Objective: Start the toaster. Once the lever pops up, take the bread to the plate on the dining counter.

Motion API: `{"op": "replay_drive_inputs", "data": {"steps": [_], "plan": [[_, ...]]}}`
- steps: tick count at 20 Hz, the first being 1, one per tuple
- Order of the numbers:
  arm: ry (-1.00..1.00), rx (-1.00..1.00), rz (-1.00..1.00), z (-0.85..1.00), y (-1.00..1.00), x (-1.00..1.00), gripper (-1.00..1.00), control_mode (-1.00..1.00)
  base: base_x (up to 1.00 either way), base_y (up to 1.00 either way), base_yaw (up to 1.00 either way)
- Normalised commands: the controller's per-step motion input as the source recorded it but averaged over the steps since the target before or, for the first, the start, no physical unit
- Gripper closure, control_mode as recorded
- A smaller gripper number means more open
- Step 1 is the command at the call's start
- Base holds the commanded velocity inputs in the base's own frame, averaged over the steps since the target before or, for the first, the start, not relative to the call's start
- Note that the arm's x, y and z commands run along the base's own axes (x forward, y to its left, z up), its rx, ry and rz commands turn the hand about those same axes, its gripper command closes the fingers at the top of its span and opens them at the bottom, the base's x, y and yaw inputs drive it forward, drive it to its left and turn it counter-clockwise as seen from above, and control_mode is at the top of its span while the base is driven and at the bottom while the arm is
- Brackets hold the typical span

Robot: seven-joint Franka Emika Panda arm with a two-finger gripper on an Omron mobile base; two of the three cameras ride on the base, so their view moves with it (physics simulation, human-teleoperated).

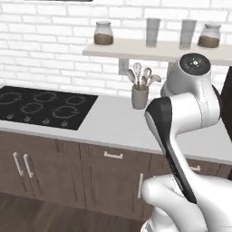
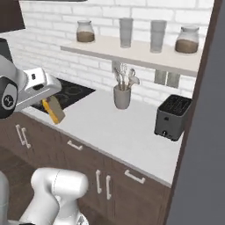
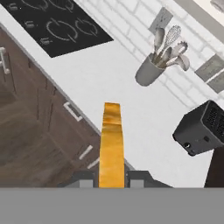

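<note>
My gripper (image 3: 111,180) is shut on the bread (image 3: 111,144), a golden-tan slice held edge-on between the two finger tips. In the right base view the gripper (image 2: 49,105) holds the bread (image 2: 56,111) above the front edge of the worktop, over the front of the cooktop. The dark grey toaster (image 2: 173,116) stands far to the right on the worktop, by the tall dark panel, with both slots bare. The hand view shows the toaster (image 3: 200,129) at the right with its round knob low on the narrow face. The lever is too small to make out. The plate and the dining counter are out of view.
A grey utensil holder (image 2: 122,96) with spoons and a whisk stands at the back wall, between cooktop (image 1: 41,106) and toaster. A shelf (image 2: 132,52) with jars and cups hangs above. Dark wood drawers run below the white worktop (image 2: 114,127).
</note>
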Motion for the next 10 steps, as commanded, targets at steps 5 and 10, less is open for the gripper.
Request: {"op": "replay_drive_inputs", "data": {"steps": [5, 10], "plan": [[0.0, 0.0, 0.0, 0.0, 0.0, 0.0, 1.0, 1.0, -0.04, 0.44, 1.0], [0.0, 0.0, 0.0, 0.0, 0.0, 0.0, 1.0, 1.0, 0.0, 0.31, 1.0]]}}
